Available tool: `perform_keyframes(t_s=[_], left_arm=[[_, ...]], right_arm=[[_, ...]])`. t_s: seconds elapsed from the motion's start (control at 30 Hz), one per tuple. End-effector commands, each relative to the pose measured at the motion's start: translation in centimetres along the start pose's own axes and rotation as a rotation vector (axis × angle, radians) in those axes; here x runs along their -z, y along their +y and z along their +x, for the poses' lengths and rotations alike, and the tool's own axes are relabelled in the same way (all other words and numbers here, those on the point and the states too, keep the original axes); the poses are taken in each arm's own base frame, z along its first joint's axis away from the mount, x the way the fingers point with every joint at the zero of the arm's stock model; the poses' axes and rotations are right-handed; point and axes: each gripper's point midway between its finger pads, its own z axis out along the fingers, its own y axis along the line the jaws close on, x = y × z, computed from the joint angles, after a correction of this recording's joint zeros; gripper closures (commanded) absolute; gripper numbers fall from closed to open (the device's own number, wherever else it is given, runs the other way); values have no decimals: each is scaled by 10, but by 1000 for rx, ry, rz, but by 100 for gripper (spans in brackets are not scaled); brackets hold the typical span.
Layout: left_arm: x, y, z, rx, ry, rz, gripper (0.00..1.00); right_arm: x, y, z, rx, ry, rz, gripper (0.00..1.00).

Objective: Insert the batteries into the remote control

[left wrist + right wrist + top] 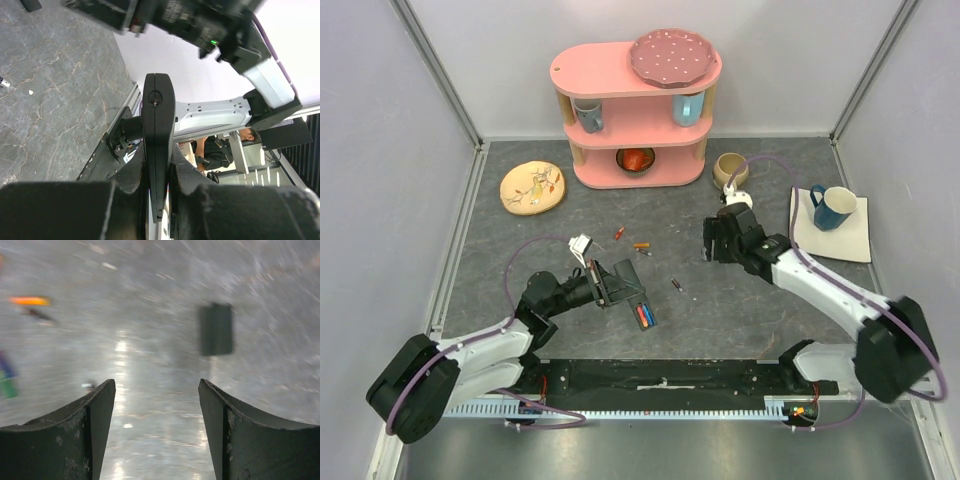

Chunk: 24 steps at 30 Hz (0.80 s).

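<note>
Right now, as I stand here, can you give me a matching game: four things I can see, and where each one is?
Things:
1. pink plate
2. blue mug
3. remote control
4. red bowl

Places:
A. gripped in the left claw
B. on the white cloth
C. on top of the pink shelf
D. in the shelf's lowest level

Pairs: 1-C, 2-B, 3-A, 4-D
</note>
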Motion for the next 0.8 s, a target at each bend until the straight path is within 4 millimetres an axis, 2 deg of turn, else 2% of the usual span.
perform_keyframes(t_s=[0.0, 0.07, 0.23, 0.27, 0.47, 0.77], left_arm=[[4, -2, 3, -71, 10, 12, 98], [7, -4, 4, -79, 10, 20, 98], [11, -8, 8, -91, 22, 33, 98], [11, -10, 8, -96, 23, 39, 98], [14, -14, 13, -120, 47, 59, 98], [13, -22, 15, -137, 81, 87, 98]], right_arm=[[-28, -53, 28, 64, 119, 193, 25], [-37, -57, 29, 93, 129, 205, 24], [-53, -61, 14, 136, 132, 222, 18], [-60, -64, 20, 164, 161, 227, 17], [-83, -72, 24, 168, 225, 204, 25], [-91, -75, 29, 147, 246, 159, 30]])
